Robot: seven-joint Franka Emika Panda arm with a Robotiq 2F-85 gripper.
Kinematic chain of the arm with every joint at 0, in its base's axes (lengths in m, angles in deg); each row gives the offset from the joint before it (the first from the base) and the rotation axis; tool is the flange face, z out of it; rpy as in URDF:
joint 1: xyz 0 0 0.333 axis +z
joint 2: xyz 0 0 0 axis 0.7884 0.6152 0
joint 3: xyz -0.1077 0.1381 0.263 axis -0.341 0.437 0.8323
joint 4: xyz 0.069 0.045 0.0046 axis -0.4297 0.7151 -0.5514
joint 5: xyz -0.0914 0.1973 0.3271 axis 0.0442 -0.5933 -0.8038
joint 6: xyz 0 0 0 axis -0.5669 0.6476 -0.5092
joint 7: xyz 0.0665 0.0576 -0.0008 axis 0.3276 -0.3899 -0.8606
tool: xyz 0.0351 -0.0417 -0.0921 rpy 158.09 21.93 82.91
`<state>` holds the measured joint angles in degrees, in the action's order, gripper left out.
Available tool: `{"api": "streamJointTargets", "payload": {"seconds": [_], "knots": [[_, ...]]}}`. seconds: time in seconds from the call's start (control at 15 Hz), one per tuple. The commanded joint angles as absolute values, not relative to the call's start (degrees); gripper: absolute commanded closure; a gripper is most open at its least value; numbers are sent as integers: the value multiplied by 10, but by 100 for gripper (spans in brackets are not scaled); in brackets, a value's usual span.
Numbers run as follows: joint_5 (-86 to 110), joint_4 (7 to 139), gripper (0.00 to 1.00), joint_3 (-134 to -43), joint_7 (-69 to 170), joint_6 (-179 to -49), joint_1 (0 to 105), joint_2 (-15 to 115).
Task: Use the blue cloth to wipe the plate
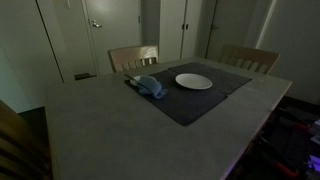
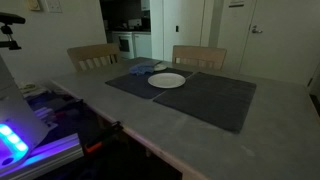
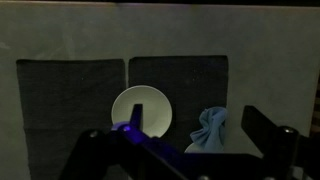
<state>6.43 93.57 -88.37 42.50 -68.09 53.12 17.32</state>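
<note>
Counting what is laid on the grey worktop point(image 1: 100, 130), two white plates point(image 1: 194, 81), one blue cloth point(image 1: 150, 87) and two dark placemats point(image 3: 70, 100) are seen. The larger plate is set where the two mats meet, toward the worktop edge lined by two wooden chairs point(image 1: 133, 57). The cloth is crumpled on a mat just beside it, not touching. The tool point(image 3: 172, 135) is held above, its fingers point(image 3: 265, 135) spread wide with nothing between them. The room is dimly lit, and pale doors point(image 1: 95, 30) are seen behind the chairs.
</note>
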Motion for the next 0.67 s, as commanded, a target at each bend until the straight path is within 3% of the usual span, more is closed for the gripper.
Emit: {"api": "streamJointTargets", "payload": {"seconds": [0.0, 0.6], "knots": [[63, 934, 0, -877, 423, -679, 523, 174], [65, 931, 0, -871, 425, -678, 525, 176]]}}
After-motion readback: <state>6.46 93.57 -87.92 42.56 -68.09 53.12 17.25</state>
